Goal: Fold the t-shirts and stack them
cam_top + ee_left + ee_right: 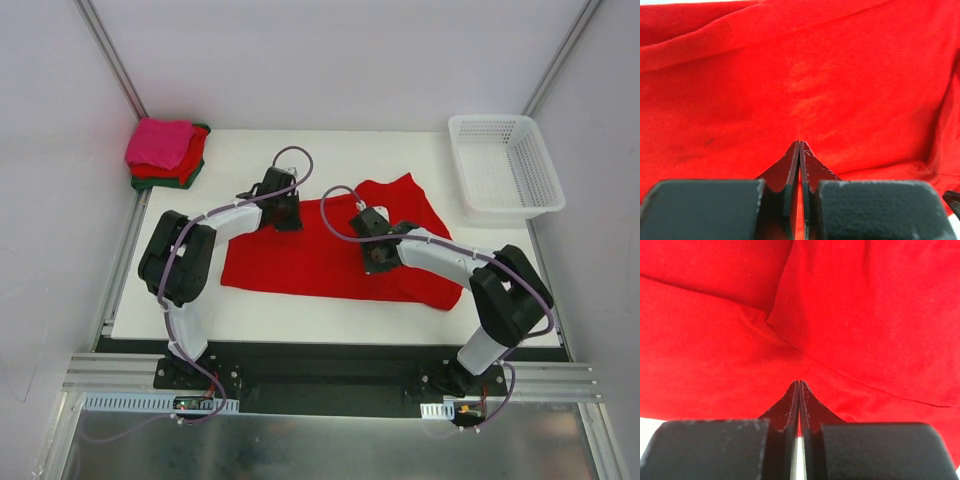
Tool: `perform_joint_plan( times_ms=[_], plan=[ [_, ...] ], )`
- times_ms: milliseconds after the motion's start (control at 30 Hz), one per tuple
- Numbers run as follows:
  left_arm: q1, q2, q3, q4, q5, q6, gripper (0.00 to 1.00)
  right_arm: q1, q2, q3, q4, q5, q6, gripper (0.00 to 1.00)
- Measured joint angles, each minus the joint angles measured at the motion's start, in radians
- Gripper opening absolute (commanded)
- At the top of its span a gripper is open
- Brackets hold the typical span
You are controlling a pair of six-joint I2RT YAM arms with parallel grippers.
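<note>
Top external view: pink, red and green folded t-shirts point(165, 152) stacked at far-left desk point(300, 312) corner, bright red t-shirt point(300, 265) mid-desk, seemingly half-folded, beneath left hand point(799, 145) and right hand point(799, 384), both pressed together, empty.

- A white plastic lattice basket point(505, 165) stands upright at the table's far right corner.
- The white table point(300, 320) has pale walls around it.
- A silver metal rail point(105, 374) runs along its near edge.
</note>
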Motion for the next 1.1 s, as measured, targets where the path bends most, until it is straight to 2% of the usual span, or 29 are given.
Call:
perform_joint_plan(
  times_ms=[567,1100],
  plan=[
    [0.0,0.089,0.046,-0.03,0.021,0.002,0.0,-0.024,0.101,0.036,0.008,-0.013,-0.004,0.01],
    [0.0,0.113,0.09,-0.103,-0.029,-0.003,0.0,-0.063,0.114,0.05,0.008,-0.058,-0.026,0.01]
  ],
)
